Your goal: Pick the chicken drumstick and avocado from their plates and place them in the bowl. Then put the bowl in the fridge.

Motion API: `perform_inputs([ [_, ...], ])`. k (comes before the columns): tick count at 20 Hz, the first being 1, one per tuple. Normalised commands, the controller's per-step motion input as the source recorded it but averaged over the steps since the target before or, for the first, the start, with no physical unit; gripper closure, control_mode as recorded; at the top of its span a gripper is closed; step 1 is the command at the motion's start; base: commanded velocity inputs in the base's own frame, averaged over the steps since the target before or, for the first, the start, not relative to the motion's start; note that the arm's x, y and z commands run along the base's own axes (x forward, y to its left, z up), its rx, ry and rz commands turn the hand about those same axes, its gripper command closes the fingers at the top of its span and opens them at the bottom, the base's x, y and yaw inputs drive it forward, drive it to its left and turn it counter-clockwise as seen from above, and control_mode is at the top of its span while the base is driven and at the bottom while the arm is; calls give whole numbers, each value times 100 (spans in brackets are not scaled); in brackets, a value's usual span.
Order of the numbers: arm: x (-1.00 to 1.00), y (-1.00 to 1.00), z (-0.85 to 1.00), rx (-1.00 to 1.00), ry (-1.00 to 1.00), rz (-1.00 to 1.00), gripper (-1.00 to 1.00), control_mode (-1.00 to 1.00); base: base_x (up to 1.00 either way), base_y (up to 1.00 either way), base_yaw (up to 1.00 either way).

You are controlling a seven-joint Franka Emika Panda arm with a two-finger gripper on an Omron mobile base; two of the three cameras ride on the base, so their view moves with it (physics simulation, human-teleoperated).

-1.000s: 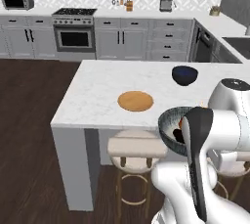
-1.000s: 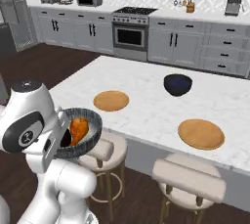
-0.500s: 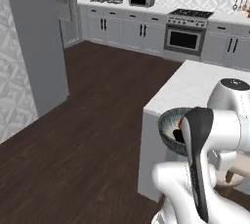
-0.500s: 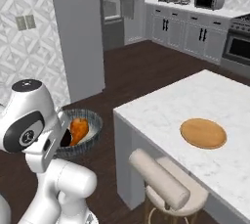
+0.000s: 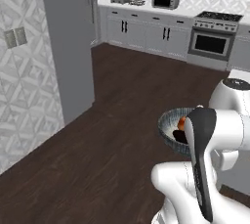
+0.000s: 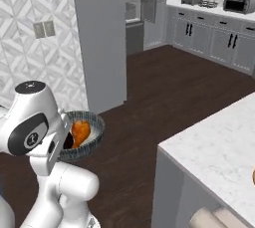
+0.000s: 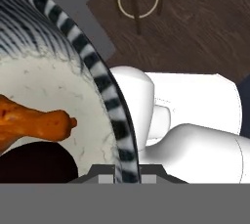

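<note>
Between the closed jaws of the gripper, the thick rim of the bowl is sitting pinched, so the tool is gripping the bowl by its edge and carrying it clear of the floor. In the hand view the rim is running up and away from the fingertips as a striped dark and pale band, with the mottled pale inside lying to its left. Inside the bowl, just left of the gripper, the chicken drumstick is lying with its bone end pointing toward the rim. Below it, nearer the fingertips, the avocado is showing as a dark rounded mass against the bowl's inner wall.

In the left base view the bowl is hanging in front of the white arm, with the drumstick peeking out beside the arm's dark link. In the right base view the bowl is sitting close against the arm's upper joint, the drumstick lying orange inside it. Beyond the bowl, well apart from the gripper, the fridge is standing tall and dark grey over the dark wooden floor. A marble counter is lying off to the gripper's right.
</note>
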Motion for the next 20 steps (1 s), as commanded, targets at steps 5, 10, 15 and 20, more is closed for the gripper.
perform_inputs([
  [5, 0, 0, 0, 0, 0, 0, 100, 100, 100, 100, -16],
  [10, 0, 0, 0, 0, 0, 0, 100, 100, 100, 98, -40],
  [15, 0, 0, 0, 0, 0, 0, 100, 100, 100, 92, -52],
  [20, 0, 0, 0, 0, 0, 0, 100, 100, 100, 74, -46],
])
